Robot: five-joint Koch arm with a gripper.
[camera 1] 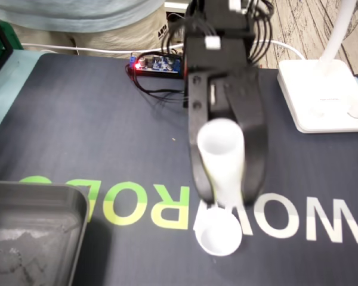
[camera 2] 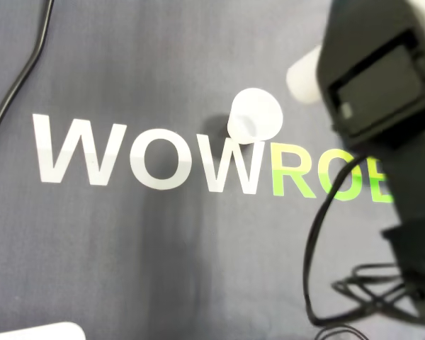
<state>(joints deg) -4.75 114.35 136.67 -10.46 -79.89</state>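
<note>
In the fixed view my black gripper (camera 1: 228, 199) points nearly level above the mat, its two fingers closed around a white plastic cup (camera 1: 222, 156) that is tilted with its open mouth toward the camera. A second white cup (camera 1: 218, 233) stands on the mat just below the held one, over the white "W" lettering. The two cups look close or touching; I cannot tell which. In the overhead view the standing cup (camera 2: 255, 117) is in plain sight. The held cup (camera 2: 304, 74) only peeks out beside the black arm (camera 2: 382, 78), which hides the fingers.
A grey metal tray (camera 1: 30, 229) sits at the lower left of the fixed view. A white lamp base (camera 1: 322, 95) stands at the right. The controller board (camera 1: 158, 62) with a red light and cables lies behind the arm. A black cable (camera 2: 21, 78) runs along the overhead view's left.
</note>
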